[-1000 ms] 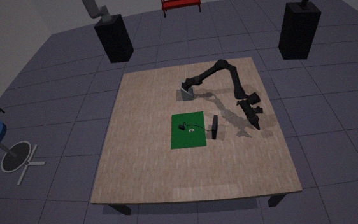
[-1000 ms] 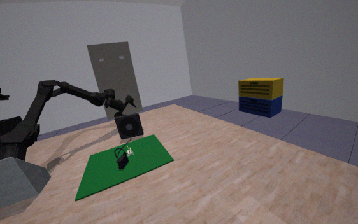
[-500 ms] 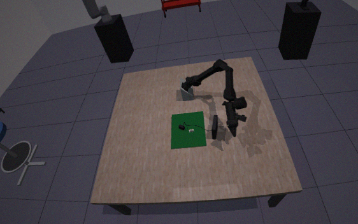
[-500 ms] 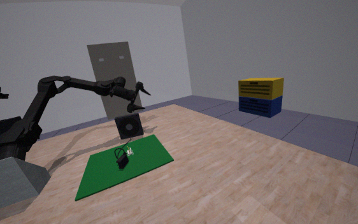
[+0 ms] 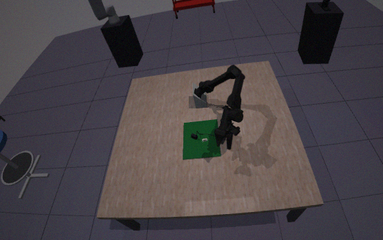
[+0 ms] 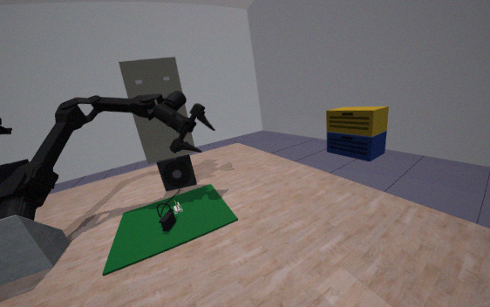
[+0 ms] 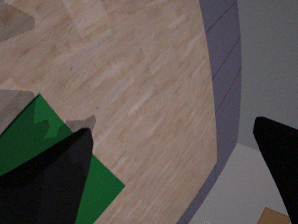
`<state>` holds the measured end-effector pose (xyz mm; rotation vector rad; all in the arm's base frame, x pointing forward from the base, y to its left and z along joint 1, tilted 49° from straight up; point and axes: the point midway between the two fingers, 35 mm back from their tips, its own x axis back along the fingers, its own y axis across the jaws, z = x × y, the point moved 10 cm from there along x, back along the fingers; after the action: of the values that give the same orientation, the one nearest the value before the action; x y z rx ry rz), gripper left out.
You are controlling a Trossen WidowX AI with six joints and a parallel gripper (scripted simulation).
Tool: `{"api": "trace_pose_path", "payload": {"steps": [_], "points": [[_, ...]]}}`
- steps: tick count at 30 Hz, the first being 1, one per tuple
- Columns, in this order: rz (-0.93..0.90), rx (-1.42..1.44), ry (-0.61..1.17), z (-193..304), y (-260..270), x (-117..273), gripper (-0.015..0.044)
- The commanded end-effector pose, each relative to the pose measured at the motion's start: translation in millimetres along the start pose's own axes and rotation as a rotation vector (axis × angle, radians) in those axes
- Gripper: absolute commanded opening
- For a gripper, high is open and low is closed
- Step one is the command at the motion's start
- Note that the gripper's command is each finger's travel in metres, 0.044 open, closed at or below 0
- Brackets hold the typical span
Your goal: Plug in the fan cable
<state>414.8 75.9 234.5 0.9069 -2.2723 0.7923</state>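
The green board (image 5: 192, 151) (image 6: 131, 249) (image 7: 104, 187) lies on the table. The white header (image 5: 204, 140) (image 6: 178, 208) is on it. The black plug (image 5: 194, 136) (image 6: 167, 221) rests on the board beside the header, apart from it, and its thin dark cable runs towards the fan. The square black fan (image 5: 230, 142) (image 6: 166, 168) stands upright just beyond the board's edge. My gripper (image 5: 228, 138) (image 6: 207, 140) (image 7: 177, 131) is open and empty, raised above the fan's side of the board. The plug and header are out of the wrist view.
The arm's pale grey base block (image 5: 201, 102) (image 6: 26, 244) stands on the wooden table (image 5: 153, 184) (image 6: 305, 227) (image 7: 145, 75) near the board. Black pedestals (image 5: 123, 42) (image 5: 320, 37) and a red bench (image 5: 194, 4) stand on the floor. Yellow and blue crates (image 6: 355, 122) (image 6: 355, 146) stand off the table.
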Motion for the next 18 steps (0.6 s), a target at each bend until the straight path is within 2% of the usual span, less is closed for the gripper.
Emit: {"api": "trace_pose_path", "payload": {"steps": [1,7,13,18], "points": [[-0.159,0.006,0.146,49,-6,-15,0.0440],[-0.478,0.002,0.288,124,-6,-22,0.0440],[-0.810,-0.075,0.274,188,1,-12,0.0440],[-0.845,-0.088,0.263,194,2,-10,0.0440]]}}
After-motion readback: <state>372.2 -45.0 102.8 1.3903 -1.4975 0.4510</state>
